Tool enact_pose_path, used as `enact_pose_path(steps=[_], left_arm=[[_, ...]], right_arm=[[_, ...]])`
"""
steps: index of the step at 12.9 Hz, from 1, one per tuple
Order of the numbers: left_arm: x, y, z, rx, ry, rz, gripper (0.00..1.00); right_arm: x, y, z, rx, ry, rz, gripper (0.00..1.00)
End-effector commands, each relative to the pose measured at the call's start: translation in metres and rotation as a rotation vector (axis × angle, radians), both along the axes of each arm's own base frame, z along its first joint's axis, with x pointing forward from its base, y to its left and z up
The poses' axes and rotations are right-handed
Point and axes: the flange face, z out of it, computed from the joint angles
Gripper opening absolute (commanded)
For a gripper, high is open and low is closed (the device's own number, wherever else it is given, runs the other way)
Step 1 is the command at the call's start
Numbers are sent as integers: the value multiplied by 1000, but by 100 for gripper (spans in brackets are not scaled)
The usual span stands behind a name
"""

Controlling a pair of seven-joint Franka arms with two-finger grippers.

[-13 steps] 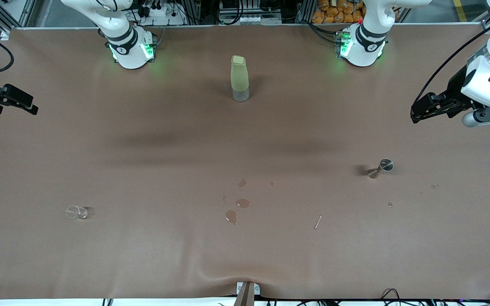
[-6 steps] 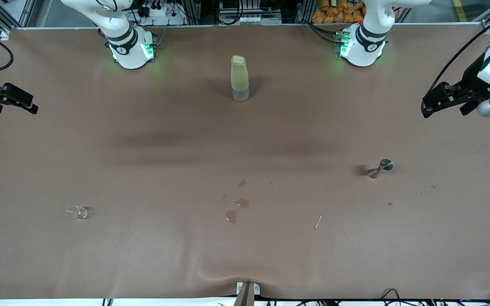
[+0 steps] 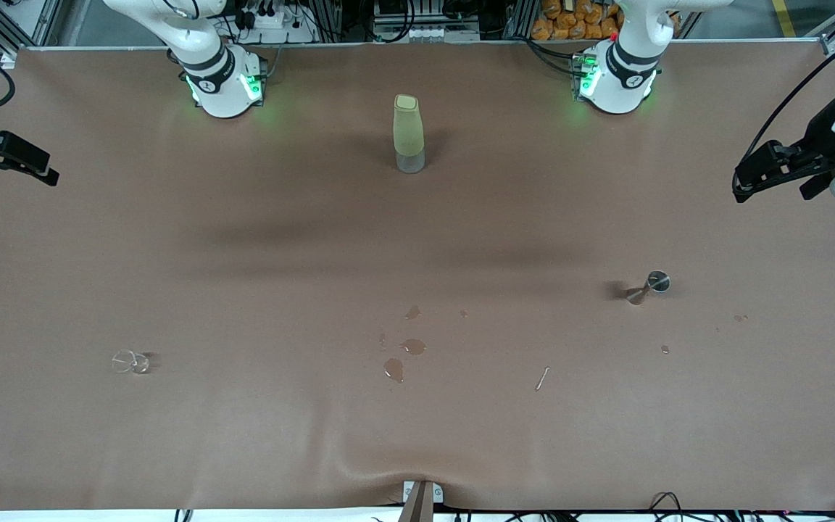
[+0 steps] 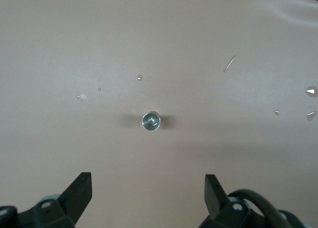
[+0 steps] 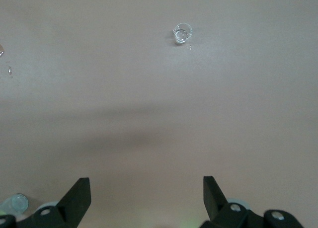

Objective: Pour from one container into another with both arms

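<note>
The tiny clear glass cup (image 3: 130,361) (image 5: 182,33) stands on the brown table toward the right arm's end, near the front camera. The silvery jigger (image 3: 648,286) (image 4: 151,120) stands upright toward the left arm's end. My left gripper (image 3: 742,190) (image 4: 148,181) hangs open and empty above the table's edge at its own end, well away from the jigger. My right gripper (image 3: 46,176) (image 5: 146,184) is open and empty too, high over the table's edge at its end, well away from the glass cup.
A tall pale-green bottle (image 3: 408,133) stands upright midway between the two arm bases. Small puddles (image 3: 403,355) and drops wet the middle of the table. A thin pale sliver (image 3: 542,378) lies near them. The table cover bulges at the front edge (image 3: 388,464).
The left gripper has drawn back toward its end of the table and slightly up. The right gripper has shifted a little outward and up. Cup, jigger and bottle have not moved.
</note>
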Motion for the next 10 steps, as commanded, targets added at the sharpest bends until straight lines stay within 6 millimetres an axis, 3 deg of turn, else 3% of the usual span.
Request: enact_pose_path(steps=[1,4,10], left_arm=[[1,0,6,12,23,-13,100],[-4,11,5,20,63,0,100],[-4,12,13,27,107,-31,100]], right_arm=[[1,-1,5,-51,9,-8,100],[1,-7,11,-58,-4,-15,100],[1,-4,10,-53,0,-8,100]])
